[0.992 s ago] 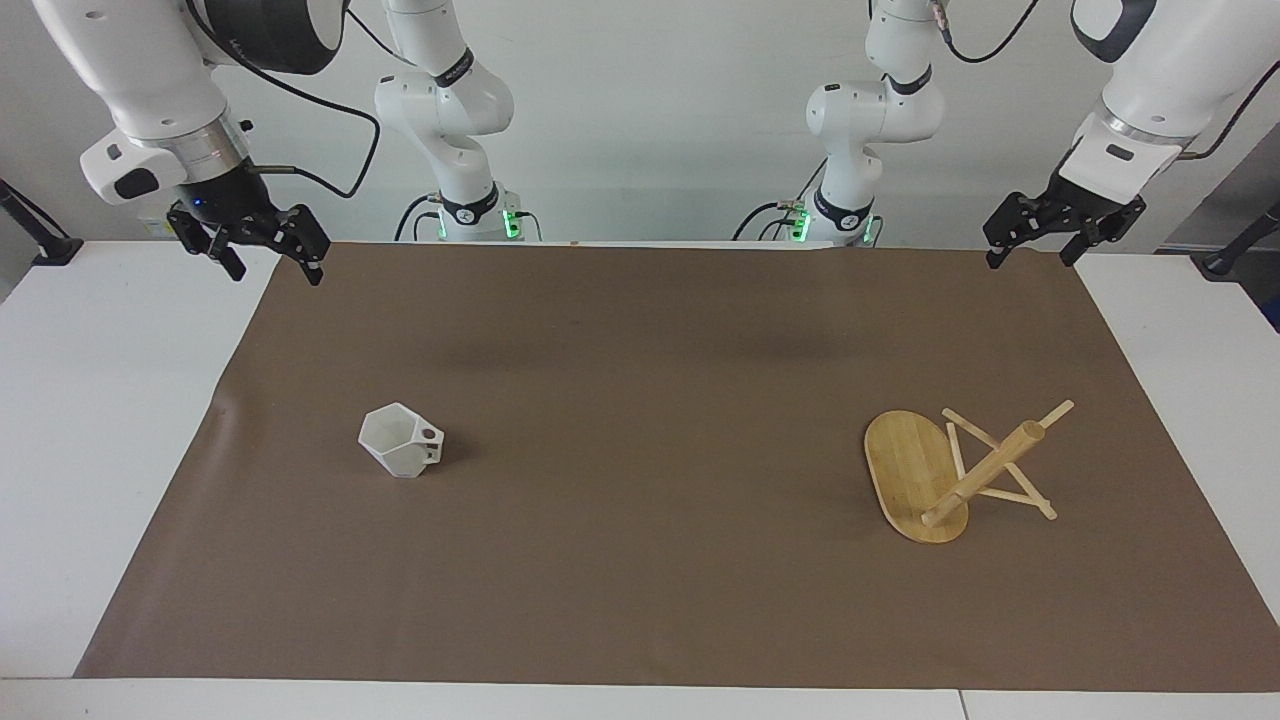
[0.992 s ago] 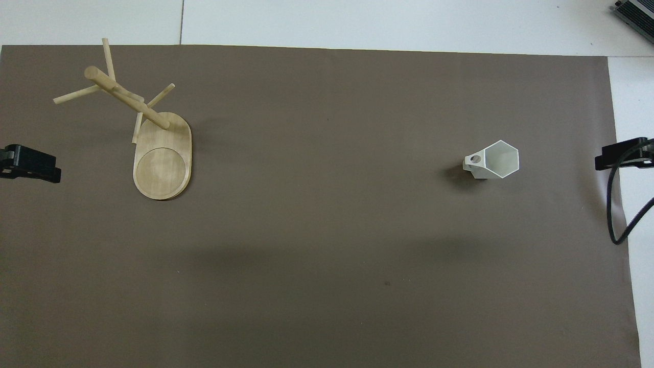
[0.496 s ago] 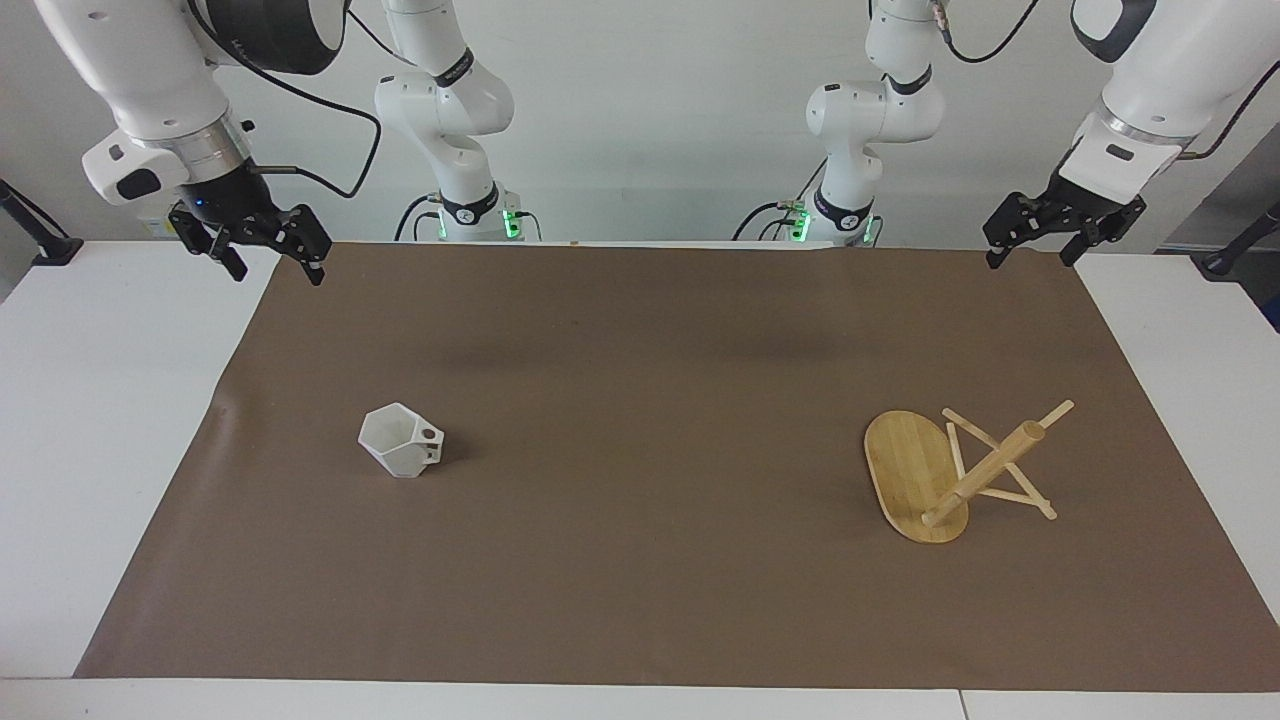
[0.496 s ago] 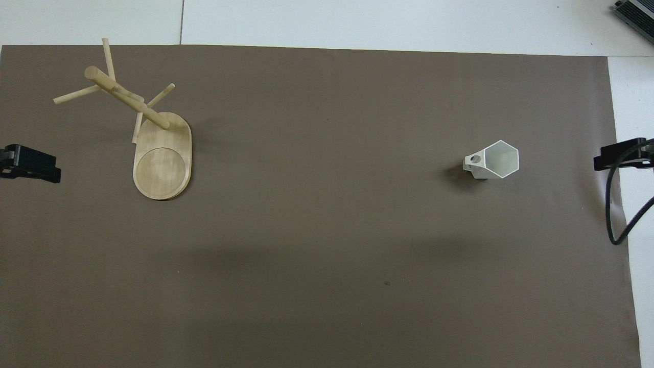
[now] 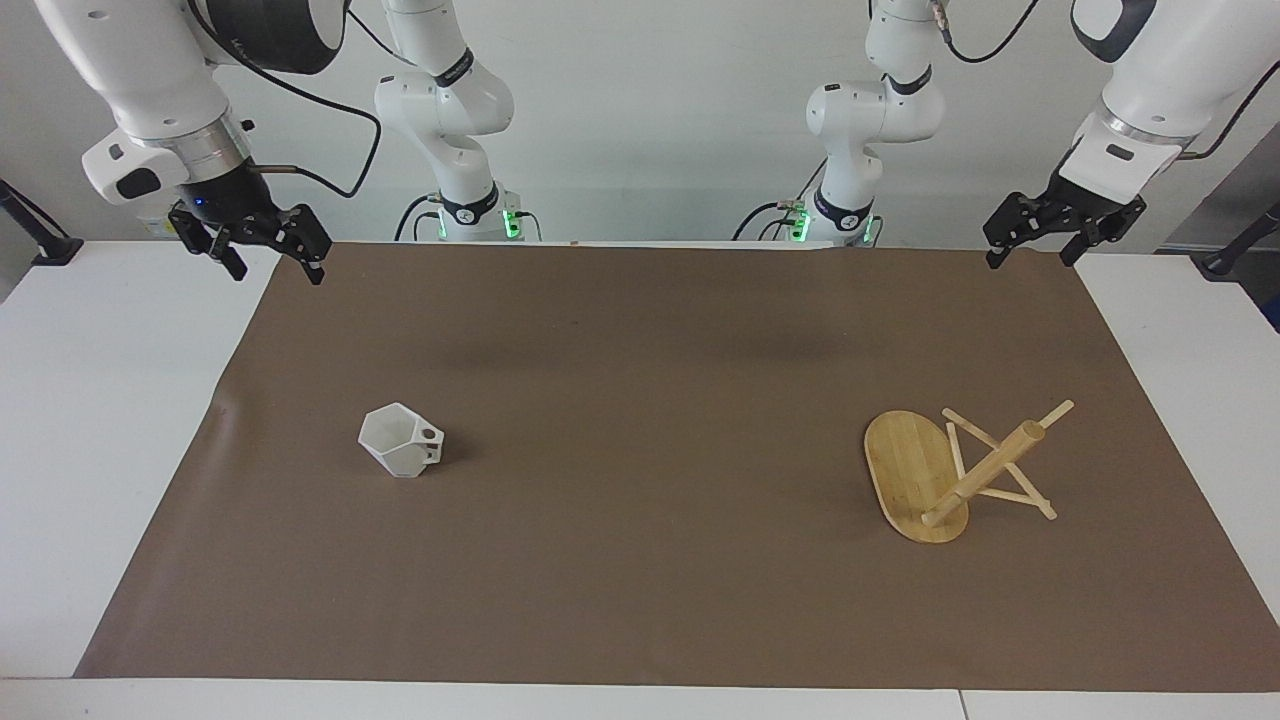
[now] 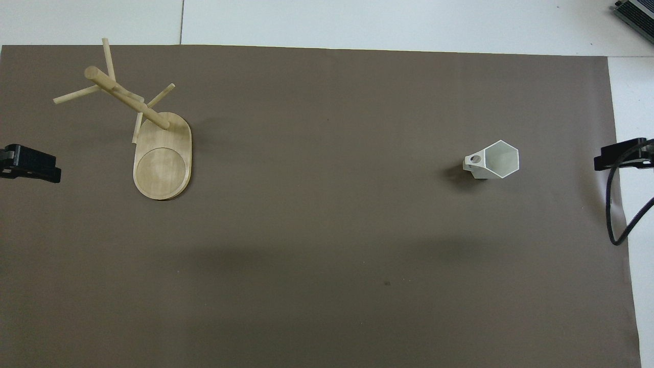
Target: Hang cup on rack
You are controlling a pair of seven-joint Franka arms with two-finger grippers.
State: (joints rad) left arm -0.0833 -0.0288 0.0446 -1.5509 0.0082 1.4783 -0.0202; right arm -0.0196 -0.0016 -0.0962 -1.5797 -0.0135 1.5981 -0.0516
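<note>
The white faceted cup (image 5: 401,441) (image 6: 494,160) stands on the brown mat toward the right arm's end, its opening up and its pierced handle turned toward the table's middle. The bamboo rack (image 5: 955,473) (image 6: 148,134) stands upright toward the left arm's end. Its oval base is flat on the mat, its post stands up, and its pegs stick out from the post. My right gripper (image 5: 277,271) (image 6: 621,155) hangs open and empty high over the mat's end on the cup's side. High over the other end, on the rack's side, my left gripper (image 5: 1030,259) (image 6: 30,163) hangs open and empty.
The brown mat (image 5: 640,560) covers most of the white table (image 5: 90,420). A black cable (image 6: 613,214) loops from the right arm above its gripper near the mat's edge. My two arms' bases stand at the robots' side of the table.
</note>
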